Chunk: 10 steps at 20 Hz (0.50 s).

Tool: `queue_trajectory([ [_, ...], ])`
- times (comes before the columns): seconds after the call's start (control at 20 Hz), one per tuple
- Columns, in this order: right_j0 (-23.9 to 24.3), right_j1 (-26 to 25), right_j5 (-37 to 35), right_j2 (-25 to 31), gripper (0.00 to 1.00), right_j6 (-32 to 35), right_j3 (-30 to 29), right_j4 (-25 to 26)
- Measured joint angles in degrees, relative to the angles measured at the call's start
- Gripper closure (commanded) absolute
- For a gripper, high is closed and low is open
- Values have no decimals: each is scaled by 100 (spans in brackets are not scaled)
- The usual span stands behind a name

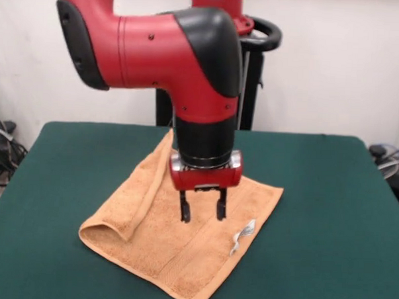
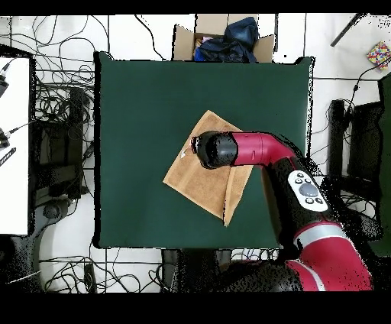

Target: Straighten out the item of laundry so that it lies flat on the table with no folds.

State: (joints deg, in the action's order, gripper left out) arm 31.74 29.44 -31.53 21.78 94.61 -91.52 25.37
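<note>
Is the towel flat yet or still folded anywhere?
Still folded. In the front view one side of the towel is doubled over along its left edge, forming a raised flap; the rest lies spread on the table.

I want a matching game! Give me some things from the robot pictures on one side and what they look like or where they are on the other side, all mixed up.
Things:
1. small orange-tan terry-cloth towel
2. small white care tag
3. large dark green felt-like table
4. black-fingered gripper on the red and black arm

States or places:
A. open, hovering over the towel's middle
B. lying at the towel's edge
C. one side folded over
D. wide and flat under everything

Pairs: 1-C, 2-B, 3-D, 4-A
</note>
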Motion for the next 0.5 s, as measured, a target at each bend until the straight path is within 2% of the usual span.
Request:
queue_trajectory([
  [0.5,310,-165,14,-150,0,0,48,-1],
])
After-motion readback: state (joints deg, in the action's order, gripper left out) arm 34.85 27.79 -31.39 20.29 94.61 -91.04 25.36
